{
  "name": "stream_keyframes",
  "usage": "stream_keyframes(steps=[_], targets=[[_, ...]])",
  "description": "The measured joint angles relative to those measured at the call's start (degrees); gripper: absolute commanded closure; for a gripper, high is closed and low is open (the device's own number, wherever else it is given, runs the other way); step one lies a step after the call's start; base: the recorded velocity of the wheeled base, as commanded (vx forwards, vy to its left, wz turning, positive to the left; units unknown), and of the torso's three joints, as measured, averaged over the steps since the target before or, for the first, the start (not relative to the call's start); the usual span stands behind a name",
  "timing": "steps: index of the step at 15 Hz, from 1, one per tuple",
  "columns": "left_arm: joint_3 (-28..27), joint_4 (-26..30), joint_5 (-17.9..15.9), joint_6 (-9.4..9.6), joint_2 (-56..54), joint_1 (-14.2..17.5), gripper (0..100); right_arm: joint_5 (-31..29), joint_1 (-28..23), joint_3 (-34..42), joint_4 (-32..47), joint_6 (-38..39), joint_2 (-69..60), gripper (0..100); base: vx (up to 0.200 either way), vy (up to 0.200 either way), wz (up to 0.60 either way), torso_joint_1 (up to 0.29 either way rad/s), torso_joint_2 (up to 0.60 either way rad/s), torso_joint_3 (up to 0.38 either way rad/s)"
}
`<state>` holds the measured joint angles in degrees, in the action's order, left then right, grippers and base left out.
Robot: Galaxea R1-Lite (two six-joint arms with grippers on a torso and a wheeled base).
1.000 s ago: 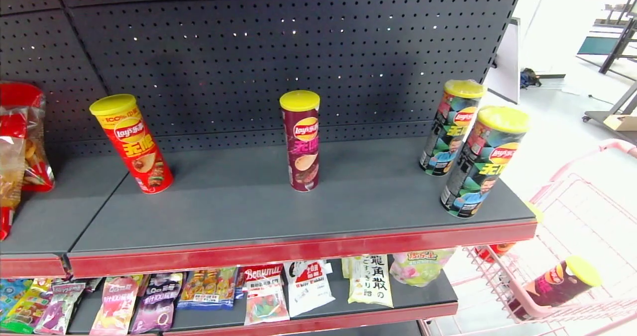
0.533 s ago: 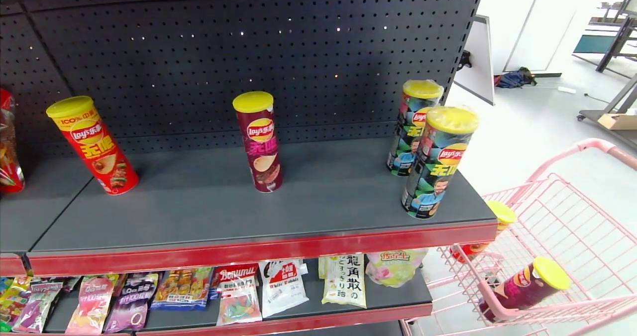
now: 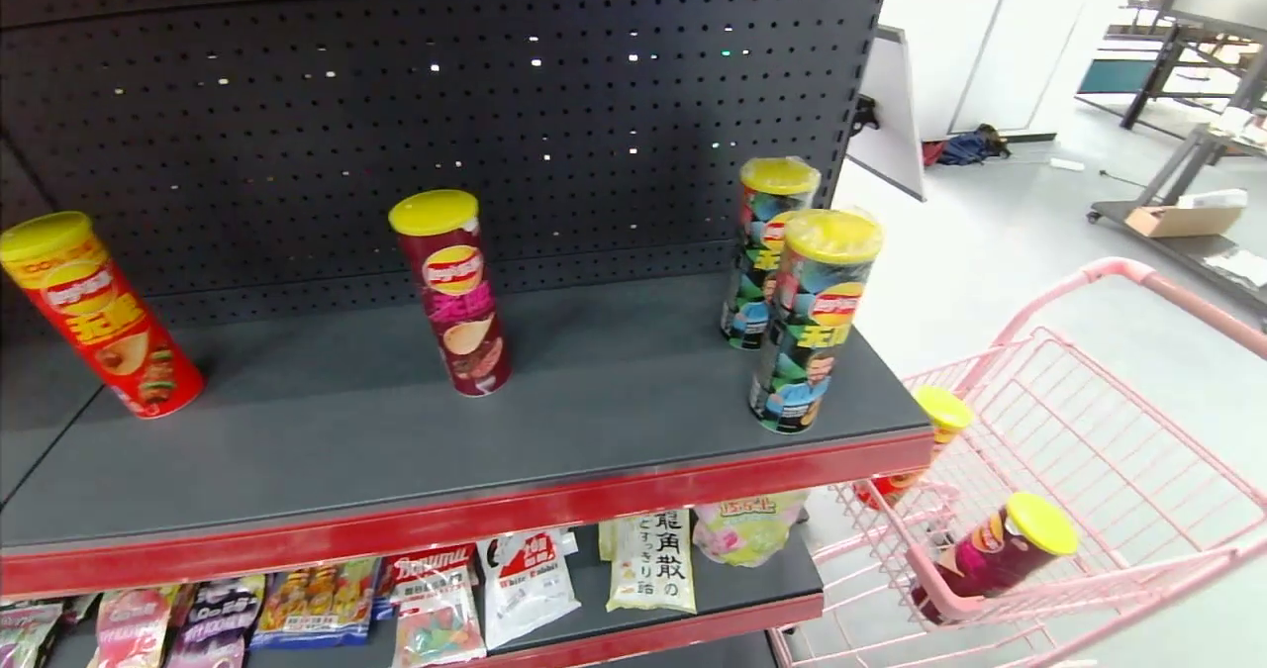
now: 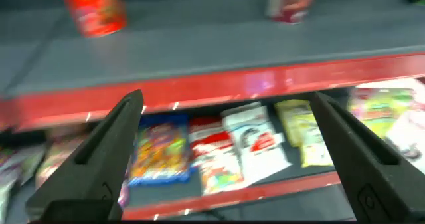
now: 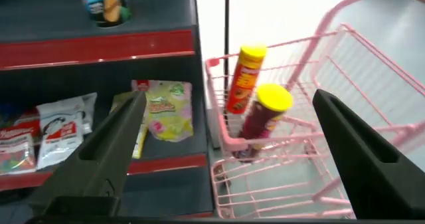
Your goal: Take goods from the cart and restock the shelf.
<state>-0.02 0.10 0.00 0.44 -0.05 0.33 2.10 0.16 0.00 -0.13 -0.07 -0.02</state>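
Camera swung right; maroon can [image 5: 262,121] lies beyond right gripper [image 5: 228,95].

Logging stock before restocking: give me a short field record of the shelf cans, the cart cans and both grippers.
shelf cans: red shelf can, maroon shelf can, rear green can, front green can, all upright
cart cans: red cart can, maroon cart can, tilted in pink cart
left gripper: jaws open, empty
right gripper: jaws open, empty

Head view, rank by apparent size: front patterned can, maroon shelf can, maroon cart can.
1. front patterned can
2. maroon shelf can, slightly smaller, farther back
3. maroon cart can, partly hidden by cart rim
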Motion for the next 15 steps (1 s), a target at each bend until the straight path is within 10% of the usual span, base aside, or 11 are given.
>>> stream_keyframes(steps=[15], targets=[[0.02, -0.07, 0.00, -0.09, 0.00, 0.00, 0, 0.00, 0.09, 0.00, 0.00, 0.00, 0.00, 0, 0.000, 0.000, -0.12, -0.036, 0.08, 0.049]])
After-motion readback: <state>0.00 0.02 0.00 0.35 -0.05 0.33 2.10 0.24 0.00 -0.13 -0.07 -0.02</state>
